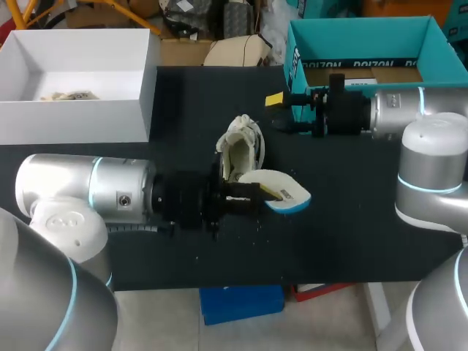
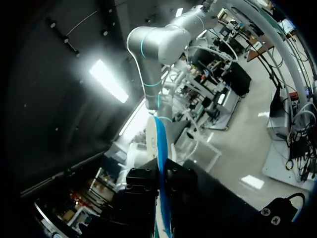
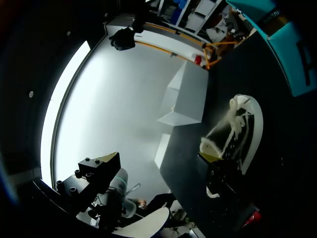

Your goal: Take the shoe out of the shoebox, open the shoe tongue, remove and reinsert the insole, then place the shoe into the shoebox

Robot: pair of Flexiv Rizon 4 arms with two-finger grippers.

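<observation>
Left gripper (image 1: 265, 194) clamps the insole (image 1: 289, 191) edge-on between its fingers; right gripper (image 1: 280, 112) stands wide open, the shoe (image 1: 241, 150) just beside it.

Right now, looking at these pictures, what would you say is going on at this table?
The left gripper is shut on the insole and holds it outside the shoe, which lies on the black table. The right gripper is open beside the shoe and holds nothing. The teal shoebox stands at the table's far right with no shoe in it.
</observation>
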